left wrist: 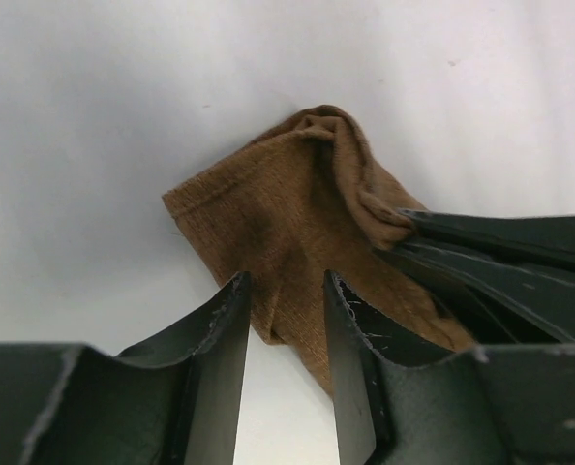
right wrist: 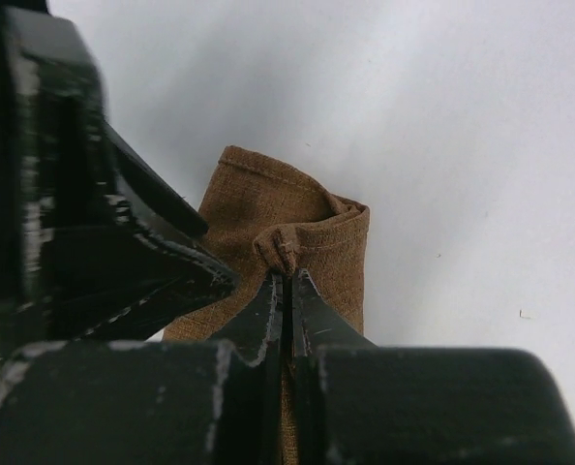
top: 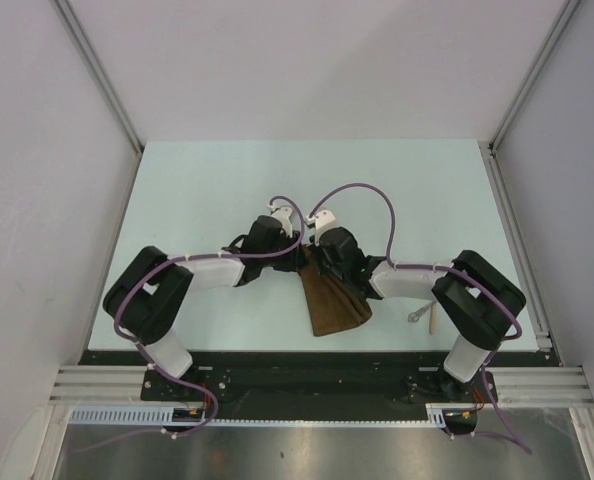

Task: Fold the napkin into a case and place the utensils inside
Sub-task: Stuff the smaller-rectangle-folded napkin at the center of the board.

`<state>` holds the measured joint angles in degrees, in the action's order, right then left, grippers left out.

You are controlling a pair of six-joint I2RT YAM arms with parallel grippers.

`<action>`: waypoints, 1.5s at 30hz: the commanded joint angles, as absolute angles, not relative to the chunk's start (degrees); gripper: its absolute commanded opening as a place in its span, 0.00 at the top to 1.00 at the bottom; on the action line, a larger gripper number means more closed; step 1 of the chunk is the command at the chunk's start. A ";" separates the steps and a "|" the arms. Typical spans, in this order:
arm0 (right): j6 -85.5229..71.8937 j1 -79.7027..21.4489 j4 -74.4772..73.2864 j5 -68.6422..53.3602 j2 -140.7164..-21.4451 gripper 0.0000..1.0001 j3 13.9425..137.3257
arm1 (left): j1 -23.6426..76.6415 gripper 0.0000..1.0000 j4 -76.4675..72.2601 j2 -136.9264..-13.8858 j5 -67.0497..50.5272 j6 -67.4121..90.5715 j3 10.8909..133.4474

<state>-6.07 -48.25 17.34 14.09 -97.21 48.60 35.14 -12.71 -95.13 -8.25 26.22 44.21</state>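
Dark-brown rectangular cloth napkin (top: 332, 300) lies half-folded on the table (top: 207, 190), far end bunched between both end effectors. Right end effector (right wrist: 287, 279) is clenched on a raised crease of cloth. Left end effector (left wrist: 286, 283) is released: jaws parted, cloth edge just past its tips. Folding step, no case formed. Silver cutlery with pale tan handle (top: 424, 317) sits untouched, right of the right end effector. Next, I'd say: left re-pinches the free edge and folds it over.

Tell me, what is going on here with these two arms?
Both arms meet over a dark-brown cloth napkin, bunched mid-table. The right pincer is shut on a pinched fold of it. The left pincer stands open, its jaws apart over the cloth. The silver metal utensils lie on the pale table near the right arm, not yet inside.
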 commanded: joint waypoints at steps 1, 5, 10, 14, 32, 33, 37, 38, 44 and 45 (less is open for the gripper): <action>-7.82 -47.90 18.02 13.18 -94.57 1.00 48.52 | 35.68 0.59 -10.02 -96.85 -5.37 23.20 47.90; -8.26 -47.73 17.84 12.92 -94.22 1.00 48.43 | 35.77 0.60 -9.76 -97.38 -4.13 22.77 48.60; -8.79 -47.72 17.14 12.66 -94.31 1.00 48.69 | 35.77 0.61 -8.70 -99.57 -4.75 22.41 50.54; -9.40 -47.72 16.61 12.39 -94.31 1.00 49.04 | 36.04 0.67 -7.91 -100.72 -4.31 22.06 51.68; -30.49 -45.62 6.94 4.49 -96.85 1.00 53.79 | 36.12 1.00 -16.00 -91.76 -3.52 25.93 45.71; -31.02 -45.62 7.12 4.31 -97.12 1.00 53.53 | 36.12 1.00 -16.52 -91.76 -3.52 26.01 45.53; -33.83 -45.35 7.91 2.64 -98.43 1.00 53.61 | 36.04 1.00 -17.75 -92.46 -4.74 26.45 45.00; -35.32 -45.44 7.65 2.90 -99.05 1.00 53.87 | 36.04 1.00 -17.93 -92.55 -5.09 26.63 44.91; -40.94 -45.09 7.12 3.08 -101.77 1.00 54.67 | 36.12 1.00 -19.51 -91.32 -5.01 26.37 43.68; -41.83 -44.65 7.21 2.73 -102.04 1.00 55.10 | 36.12 1.00 -19.77 -90.97 -5.10 26.37 43.42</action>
